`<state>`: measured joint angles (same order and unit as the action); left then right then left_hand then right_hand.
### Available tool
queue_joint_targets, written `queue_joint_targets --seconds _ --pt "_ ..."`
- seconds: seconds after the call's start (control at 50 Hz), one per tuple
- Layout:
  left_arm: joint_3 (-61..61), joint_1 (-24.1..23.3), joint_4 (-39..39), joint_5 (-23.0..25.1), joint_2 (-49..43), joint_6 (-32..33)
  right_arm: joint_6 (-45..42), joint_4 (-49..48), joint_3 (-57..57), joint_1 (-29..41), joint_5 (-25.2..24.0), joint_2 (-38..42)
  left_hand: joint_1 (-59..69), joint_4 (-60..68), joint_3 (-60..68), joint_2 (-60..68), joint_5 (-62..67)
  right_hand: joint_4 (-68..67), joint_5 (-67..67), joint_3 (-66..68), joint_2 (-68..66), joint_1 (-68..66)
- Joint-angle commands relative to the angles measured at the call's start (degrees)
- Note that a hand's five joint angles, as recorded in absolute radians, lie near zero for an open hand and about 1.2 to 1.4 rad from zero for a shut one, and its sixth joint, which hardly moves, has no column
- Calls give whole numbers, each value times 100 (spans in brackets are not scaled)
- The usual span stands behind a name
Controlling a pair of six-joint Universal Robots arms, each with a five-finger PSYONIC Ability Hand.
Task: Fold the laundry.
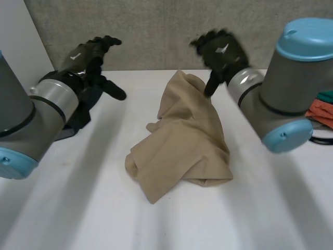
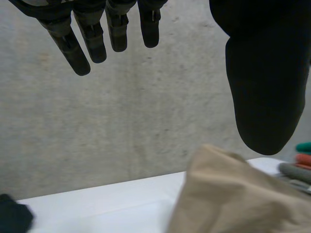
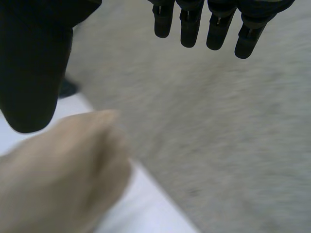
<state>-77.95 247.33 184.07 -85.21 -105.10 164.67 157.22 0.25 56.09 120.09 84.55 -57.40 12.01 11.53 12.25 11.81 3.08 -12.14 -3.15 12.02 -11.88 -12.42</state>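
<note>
Tan cloth [image 1: 182, 140] lies crumpled on the bench [image 1: 78, 208]. My left robot hand [image 1: 83, 56] hangs spread and empty; my right robot hand [image 1: 223, 52] too, thumb beside the cloth's peak.

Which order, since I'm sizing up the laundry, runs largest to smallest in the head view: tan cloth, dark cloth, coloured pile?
1. tan cloth, clearly the largest.
2-3. dark cloth and coloured pile: both look small and are partly hidden by the arms, so I won't rank them.
</note>
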Motion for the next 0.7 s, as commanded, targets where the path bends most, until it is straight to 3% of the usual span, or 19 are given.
queue_joint_targets --seconds 0.02,0.16,0.36,0.4,0.42,0.46,0.56,0.6,0.66,0.7 --pt "78 368 -204 -13 -28 628 -648 1090 490 514 -159 -8 -201 -153 -225 -181 -308 214 315 -202 188 242" --pt "69 466 -275 -4 -90 839 -965 1320 1149 954 -176 176 -201 -153 -225 -181 -308 -796 -694 807 -821 -767" --pt "34 343 -249 -40 -142 874 -1343 28 1448 1104 -123 905 -201 -153 -225 -181 -308 -1265 -1163 1276 -1291 -1237" --pt "25 342 -249 -57 -151 874 -1369 -183 1431 1104 -106 993 -201 -153 -225 -181 -308 -2955 -2853 2966 -2980 -2926" --pt "25 342 -249 -75 -160 874 -1352 -410 1370 1087 -88 1028 -201 -153 -225 -181 -308 -6748 -6646 6760 -6774 -6720" --pt "25 351 -249 -92 -169 874 -1282 -710 1282 1060 -27 1020 -201 -153 -225 -181 -308 -6786 -6685 6798 -6812 -6758" --pt "25 369 -249 -119 -186 874 7 -1782 1273 780 797 722 -201 -153 -225 -181 -308 -6786 -6685 6798 -6812 -6758" --pt "25 369 -249 -128 -195 883 991 -2239 1273 420 1334 266 -201 -153 -225 -181 -308 -6786 -6685 6798 -6812 -6758" --pt "43 360 -249 -136 -186 918 1669 -2294 1299 -80 1721 -270 -201 -153 -225 -181 -308 -6786 -6685 6798 -6812 -6758" --pt "43 343 -249 -136 -195 944 1672 -2188 1299 -275 1731 -386 -201 -153 -225 -181 -308 -6786 -6685 6798 -6812 -6758"
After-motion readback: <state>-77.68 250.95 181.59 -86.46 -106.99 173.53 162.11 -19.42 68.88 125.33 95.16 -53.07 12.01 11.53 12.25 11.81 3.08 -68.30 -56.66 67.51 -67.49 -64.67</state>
